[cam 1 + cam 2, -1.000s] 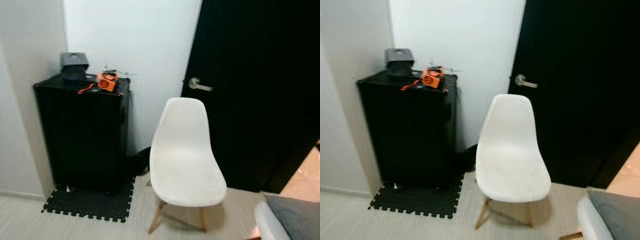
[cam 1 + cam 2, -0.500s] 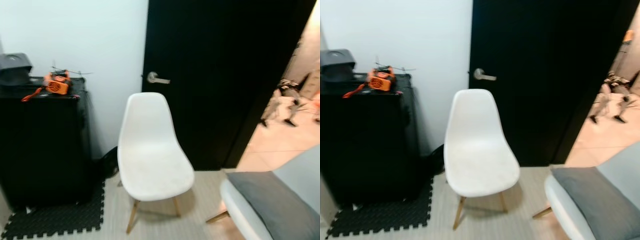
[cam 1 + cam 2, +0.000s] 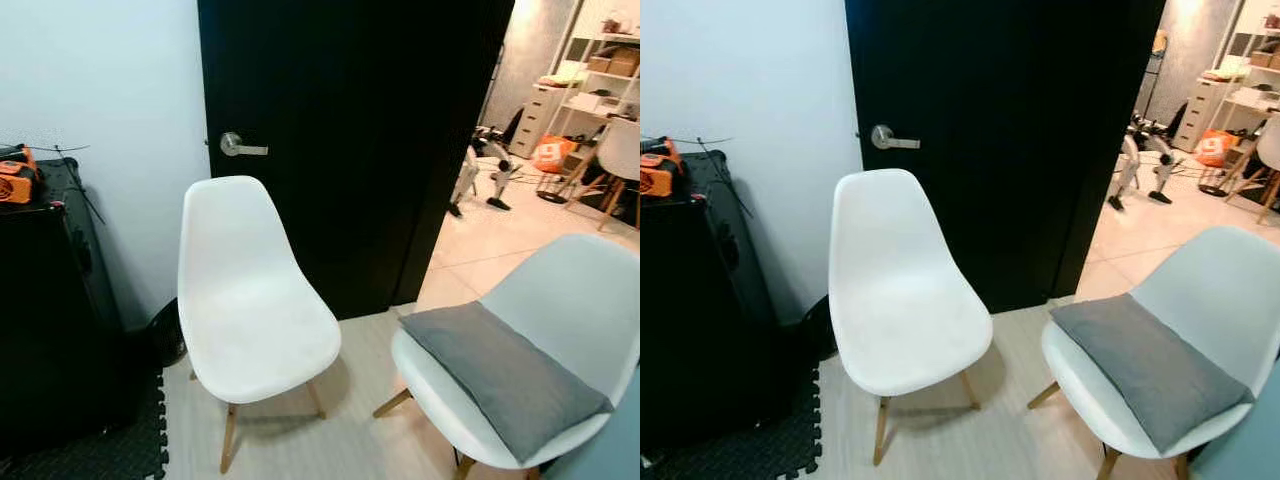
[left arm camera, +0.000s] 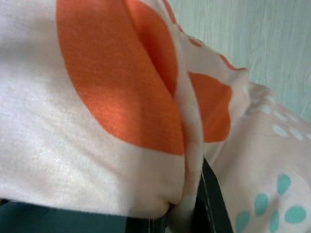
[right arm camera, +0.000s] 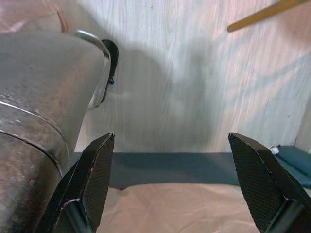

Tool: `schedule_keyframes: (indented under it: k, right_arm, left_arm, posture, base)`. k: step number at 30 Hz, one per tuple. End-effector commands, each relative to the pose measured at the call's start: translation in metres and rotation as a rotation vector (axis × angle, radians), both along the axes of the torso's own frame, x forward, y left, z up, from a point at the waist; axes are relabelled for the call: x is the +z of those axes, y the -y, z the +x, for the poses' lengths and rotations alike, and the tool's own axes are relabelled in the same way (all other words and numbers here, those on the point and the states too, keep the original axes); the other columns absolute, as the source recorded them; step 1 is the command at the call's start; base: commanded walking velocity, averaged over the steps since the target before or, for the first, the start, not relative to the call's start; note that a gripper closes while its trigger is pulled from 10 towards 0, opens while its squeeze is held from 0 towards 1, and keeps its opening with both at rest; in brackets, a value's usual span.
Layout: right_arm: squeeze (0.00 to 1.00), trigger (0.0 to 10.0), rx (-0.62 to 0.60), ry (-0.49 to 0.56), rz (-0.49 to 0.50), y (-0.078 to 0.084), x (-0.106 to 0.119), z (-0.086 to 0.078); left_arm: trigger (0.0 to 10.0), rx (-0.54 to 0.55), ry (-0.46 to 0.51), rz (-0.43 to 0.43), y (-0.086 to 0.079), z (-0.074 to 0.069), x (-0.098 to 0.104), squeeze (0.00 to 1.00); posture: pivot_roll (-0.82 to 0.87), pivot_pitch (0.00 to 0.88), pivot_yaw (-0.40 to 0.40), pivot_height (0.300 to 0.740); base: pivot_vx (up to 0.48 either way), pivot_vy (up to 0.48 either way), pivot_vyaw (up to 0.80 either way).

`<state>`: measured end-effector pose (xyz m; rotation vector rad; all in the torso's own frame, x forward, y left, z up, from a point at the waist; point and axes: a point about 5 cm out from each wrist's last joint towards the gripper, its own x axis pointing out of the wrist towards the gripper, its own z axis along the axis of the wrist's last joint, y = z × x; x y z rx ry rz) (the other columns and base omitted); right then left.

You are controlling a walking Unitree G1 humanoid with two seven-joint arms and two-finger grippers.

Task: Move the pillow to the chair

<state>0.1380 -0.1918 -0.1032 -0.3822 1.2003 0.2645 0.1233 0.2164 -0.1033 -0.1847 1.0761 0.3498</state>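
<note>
Your left tool [image 4: 194,204] grips the pillow [image 4: 97,97]; right tool [image 5: 170,184] spread wide. Empty chair [image 3: 250,310] ahead.

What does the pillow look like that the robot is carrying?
The pillow is soft cloth, pale cream with big orange patches and small teal and white dots. It looks squashed and creased, bunched up close in the left wrist view, with a black finger of the left claw pressed into a fold. Pale wood-look floor lies behind it.
</note>
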Motion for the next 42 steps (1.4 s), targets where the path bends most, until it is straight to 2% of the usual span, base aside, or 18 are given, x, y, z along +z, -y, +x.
schedule_keyframes:
  k: [1,5,10,11,12,17,18,19,20,24,27,28,29,32,33,35,38,42]
  right_arm:
    - [0.0,10.0,0.004,0.012,0.005,-0.001,0.001,0.002]
    - [0.0,10.0,0.003,0.013,0.008,-0.001,0.001,0.002]
    - [0.0,10.0,-0.002,0.021,0.011,-0.001,0.001,0.004]
    - [0.0,10.0,-0.001,0.022,0.011,-0.001,0.002,0.005]
    - [0.0,10.0,-0.001,0.022,0.011,-0.001,0.002,0.005]
    - [0.0,10.0,0.005,0.034,0.004,-0.001,0.003,0.008]
    - [0.0,10.0,0.005,0.034,0.004,-0.001,0.003,0.008]
    - [0.0,10.0,0.001,0.037,0.005,-0.001,0.004,0.01]
    - [0.0,10.0,0.001,0.037,0.005,-0.001,0.004,0.01]
    - [0.0,10.0,0.002,0.042,0.002,-0.001,0.004,0.013]
    - [0.0,10.0,0.005,0.044,0.0,-0.001,0.005,0.013]
    - [0.0,10.0,0.007,0.052,0.0,-0.001,0.005,0.015]
    - [0.0,10.0,0.007,0.052,0.0,-0.001,0.005,0.015]
    - [0.0,10.0,0.008,0.061,0.004,0.0,0.006,0.016]
    - [0.0,10.0,0.008,0.061,0.004,0.0,0.006,0.016]
    - [0.0,10.0,0.012,0.062,0.001,0.0,0.006,0.017]
    - [0.0,10.0,0.011,0.063,0.0,0.001,0.007,0.017]
    - [0.0,10.0,0.014,0.065,-0.001,0.001,0.007,0.018]
  left_arm:
    - [10.0,-0.004,0.017,0.011,-0.001,0.004,0.002,0.0]
    - [10.0,0.003,0.035,0.008,-0.002,0.005,0.002,0.0]
    - [10.0,0.051,0.185,0.005,-0.006,0.039,0.017,0.0]
    - [10.0,0.055,0.226,0.026,-0.009,0.05,0.023,0.0]
    - [10.0,0.055,0.226,0.026,-0.009,0.05,0.023,0.0]
    - [10.0,0.063,0.438,0.131,-0.022,0.108,0.062,0.0]
    - [10.0,0.063,0.438,0.131,-0.022,0.108,0.062,0.0]
    - [10.0,0.054,0.517,0.142,-0.021,0.127,0.077,0.0]
    - [10.0,0.054,0.517,0.142,-0.021,0.127,0.077,0.0]
    - [10.0,0.017,0.624,0.152,-0.016,0.151,0.097,0.0]
    - [10.0,0.01,0.65,0.154,-0.015,0.156,0.102,0.0]
    - [10.0,-0.002,0.719,0.139,-0.009,0.168,0.114,0.0]
    - [10.0,-0.002,0.719,0.139,-0.009,0.168,0.114,0.0]
    - [10.0,-0.059,0.83,0.115,0.006,0.184,0.132,0.0]
    - [10.0,-0.059,0.83,0.115,0.006,0.184,0.132,0.0]
    - [10.0,-0.093,0.918,0.07,0.02,0.194,0.145,0.0]
    - [10.0,-0.104,0.948,0.056,0.025,0.198,0.15,0.0]
    - [10.0,-0.123,1.07,0.01,0.038,0.21,0.173,0.0]
  posture:
    - [0.02,0.007,-0.053,0.74]
    - [0.02,0.016,-0.051,0.74]
    - [0.02,0.021,-0.053,0.74]
    - [0.02,0.022,-0.055,0.74]
    - [0.02,0.022,-0.055,0.74]
    - [0.03,0.024,-0.055,0.74]
    - [0.03,0.024,-0.055,0.74]
    - [0.03,0.023,-0.054,0.74]
    - [0.03,0.023,-0.054,0.74]
    - [0.02,0.021,-0.052,0.74]
    - [0.02,0.021,-0.053,0.74]
    - [0.02,0.019,-0.059,0.74]
    - [0.02,0.019,-0.059,0.74]
    - [0.02,0.015,-0.061,0.74]
    - [0.02,0.015,-0.061,0.74]
    - [0.02,0.012,-0.062,0.74]
    - [0.02,0.011,-0.064,0.74]
    - [0.02,0.012,-0.064,0.74]
  base:
    - [0.446,0.0,0.0]
    - [0.451,0.0,0.0]
    - [0.474,0.0,0.0]
    - [0.48,0.0,0.0]
    - [0.48,0.0,0.0]
    - [0.48,0.0,0.0]
    - [0.48,0.0,0.0]
    - [0.48,0.0,-0.8]
    - [0.48,0.0,-0.8]
    - [0.48,0.0,-0.8]
    - [0.48,0.0,-0.8]
    - [0.0,0.0,0.0]
    - [0.0,0.0,0.0]
    - [0.0,0.0,0.0]
    - [0.0,0.0,0.0]
    - [0.0,0.0,0.0]
    - [0.0,0.0,0.0]
    - [0.0,0.0,0.0]
